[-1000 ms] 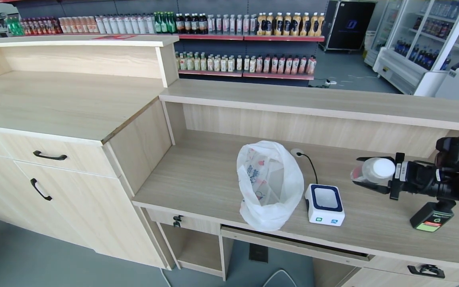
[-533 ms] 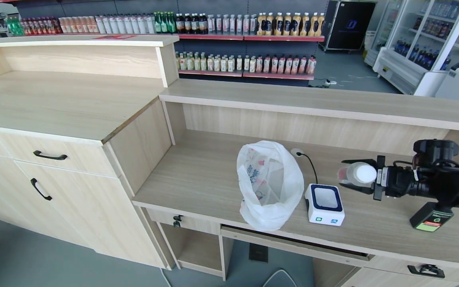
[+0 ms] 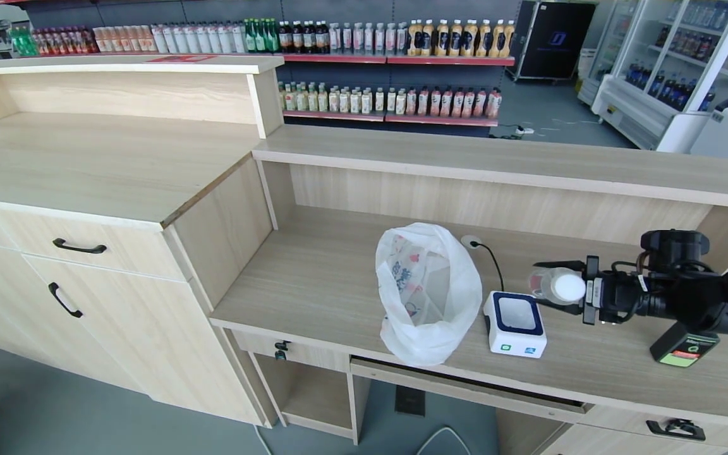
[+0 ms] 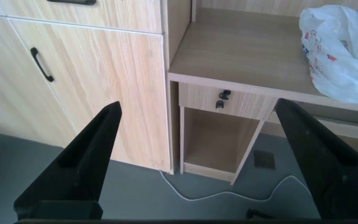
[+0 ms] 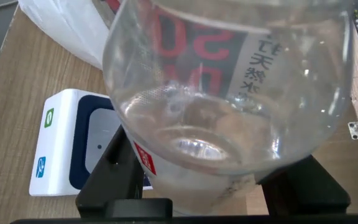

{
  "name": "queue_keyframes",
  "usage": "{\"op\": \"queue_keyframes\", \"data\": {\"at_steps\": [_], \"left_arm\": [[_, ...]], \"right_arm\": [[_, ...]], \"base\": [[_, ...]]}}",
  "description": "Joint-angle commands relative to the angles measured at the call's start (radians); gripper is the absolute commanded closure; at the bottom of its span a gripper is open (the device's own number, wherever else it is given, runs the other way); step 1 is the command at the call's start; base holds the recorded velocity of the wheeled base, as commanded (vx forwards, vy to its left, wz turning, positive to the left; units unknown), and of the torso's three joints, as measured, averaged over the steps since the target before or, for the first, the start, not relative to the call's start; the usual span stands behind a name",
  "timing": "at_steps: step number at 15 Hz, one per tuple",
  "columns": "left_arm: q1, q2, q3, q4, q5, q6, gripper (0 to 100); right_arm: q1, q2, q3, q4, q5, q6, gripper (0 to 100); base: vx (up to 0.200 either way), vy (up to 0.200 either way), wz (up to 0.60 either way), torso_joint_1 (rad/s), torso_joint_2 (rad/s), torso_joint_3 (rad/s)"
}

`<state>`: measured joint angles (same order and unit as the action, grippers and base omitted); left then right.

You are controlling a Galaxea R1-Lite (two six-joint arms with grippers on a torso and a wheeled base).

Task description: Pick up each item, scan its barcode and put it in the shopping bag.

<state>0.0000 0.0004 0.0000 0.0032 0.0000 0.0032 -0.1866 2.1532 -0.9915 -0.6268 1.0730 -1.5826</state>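
We judge this the scanning step: our right hand (image 3: pixel 552 285), clamped on the bottle (image 5: pixel 229 106), holds it above the table (image 3: pixel 326 278) just beside the scanner (image 3: pixel 514 323). Next, its barcode must face the scanner's window.

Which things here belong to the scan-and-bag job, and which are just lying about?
Job in hand:
- bottle, held in the right arm's jaws above the counter
- scanner
- shopping bag, beside the scanner

Lying about:
- handheld terminal on the counter
- drink shelves behind
- fridges
- cupboard
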Motion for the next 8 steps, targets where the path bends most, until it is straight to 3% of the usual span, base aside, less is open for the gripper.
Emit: {"op": "queue_keyframes", "data": {"at_steps": [1,8], "left_arm": [[0.0,0.0,0.0,0.0,0.0,0.0,0],[0.0,0.0,0.0,0.0,0.0,0.0,0]], "right_arm": [[0.013,0.022,-0.012,-0.001,0.001,-0.002,100],[0.05,0.059,-0.058,-0.004,0.001,-0.004,100]], "base": [[0.0,0.0,0.0,0.0,0.0,0.0],[0.0,0.0,0.0,0.0,0.0,0.0]]}}
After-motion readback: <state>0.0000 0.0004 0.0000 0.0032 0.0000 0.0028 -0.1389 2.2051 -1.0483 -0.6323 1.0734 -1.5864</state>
